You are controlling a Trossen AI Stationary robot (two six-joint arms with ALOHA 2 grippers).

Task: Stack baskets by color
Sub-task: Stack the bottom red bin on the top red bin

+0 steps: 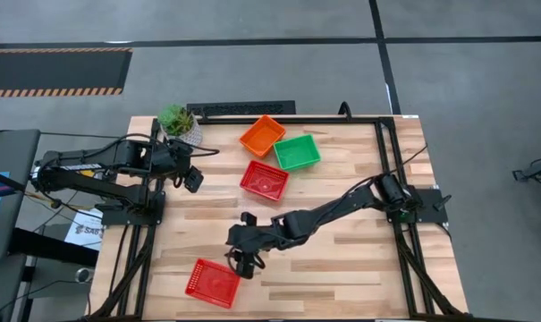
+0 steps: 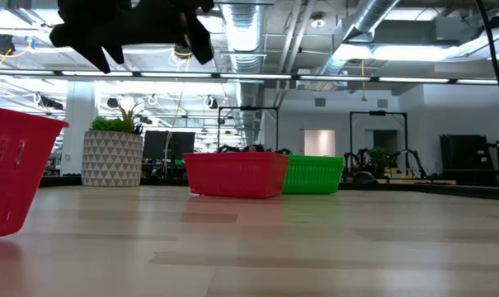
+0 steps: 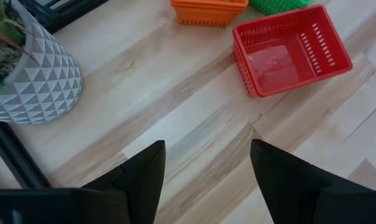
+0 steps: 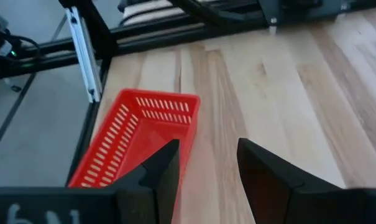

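Four baskets show on the table. An orange basket (image 1: 262,134) and a green basket (image 1: 297,152) stand side by side at the far middle. One red basket (image 1: 264,180) rests on its base just in front of them. A second red basket (image 1: 212,283) sits near the front left (image 4: 138,140). My right gripper (image 1: 243,262) hangs open in the air beside that basket's far right corner, its fingers (image 4: 166,168) clear of the rim. My left gripper (image 1: 192,179) is open and holds nothing; it is raised at the far left and looks down on the middle red basket (image 3: 290,50).
A green plant in a white patterned pot (image 1: 179,123) stands at the table's far left corner, close to my left arm. A black frame rail (image 4: 82,43) runs along the table's left edge beyond the near red basket. Bare wood (image 1: 342,268) lies at the front right.
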